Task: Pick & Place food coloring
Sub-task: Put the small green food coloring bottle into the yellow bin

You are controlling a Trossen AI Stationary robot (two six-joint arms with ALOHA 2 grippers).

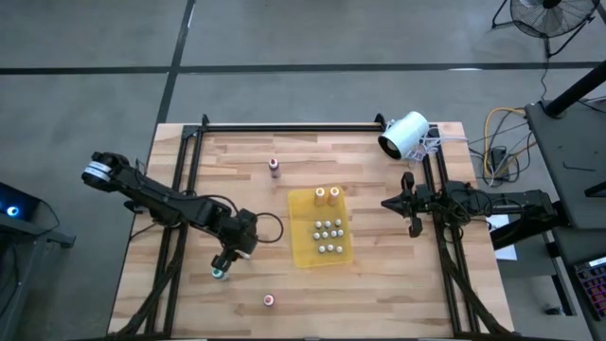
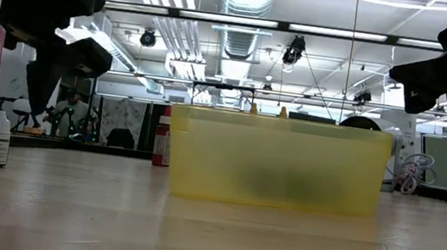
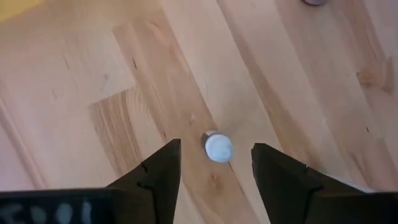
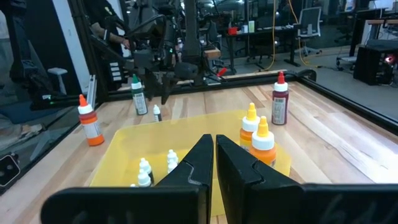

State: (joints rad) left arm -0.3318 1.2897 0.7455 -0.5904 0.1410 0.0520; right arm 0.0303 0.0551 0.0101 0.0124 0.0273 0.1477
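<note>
On the wooden worktop [image 1: 189,303] we are hovering the left gripper [image 3: 214,163], jaws apart, around a small white-capped bottle [image 3: 218,147] left of the tray. Beyond it, small whitish bottles [image 1: 328,232] and two orange-topped ones [image 1: 328,194] are standing on the yellow tray [image 1: 303,246] at centre. Our right gripper [image 4: 214,155], jaws together, is waiting by the right edge.

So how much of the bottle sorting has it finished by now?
Mostly done, it seems: two orange-capped bottles and a cluster of small white bottles already stand in the yellow tray. In hand: the left gripper hangs open over a small white-capped bottle on the table. Left: a maroon bottle, an orange-topped one and a teal-capped one outside it. The right gripper waits shut beside the tray.
</note>
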